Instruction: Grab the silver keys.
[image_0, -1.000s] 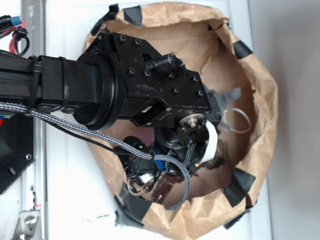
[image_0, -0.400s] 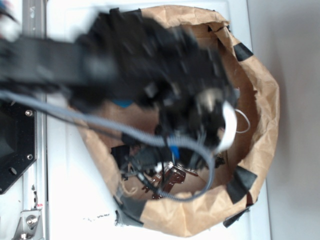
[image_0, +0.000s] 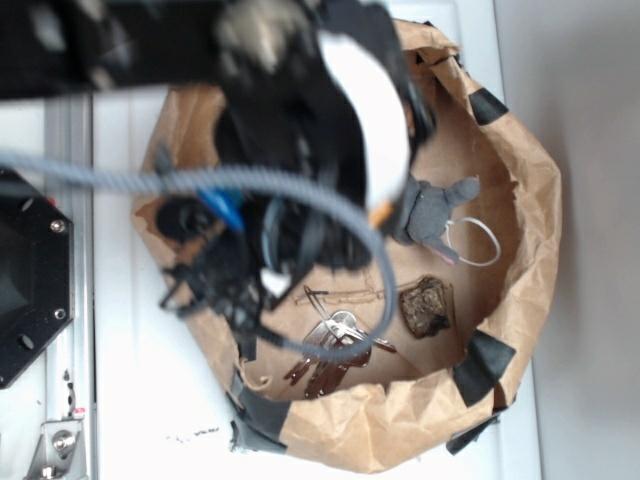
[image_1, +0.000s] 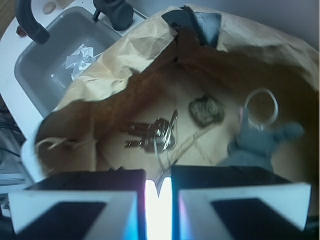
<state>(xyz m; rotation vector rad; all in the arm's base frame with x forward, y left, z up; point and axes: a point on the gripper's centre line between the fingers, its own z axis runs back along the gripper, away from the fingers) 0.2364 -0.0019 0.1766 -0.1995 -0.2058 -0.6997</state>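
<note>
Brown paper formed the rolled-down walls of the bag (image_0: 520, 300), patched with black tape (image_0: 478, 368) along its rim. On the bag's floor lay the silver keys (image_0: 330, 352), a small fan of silver and bronze blades close to the wall nearest the lower edge of the exterior view; in the wrist view the keys (image_1: 155, 135) sat near the middle of the floor, with a thin wire loop trailing from them toward the camera. Just beside them, not touching, rested a dark lumpy rock (image_0: 427, 306). A grey plush toy (image_0: 432, 210) with a thin white ring (image_0: 474, 241) lay farther along the floor. The gripper (image_1: 158, 196) hung above the keys, clear of them; its two fingers stood almost together with only a narrow bright slit between them, and nothing was held. The arm (image_0: 300, 120) was blurred in the exterior view.
</note>
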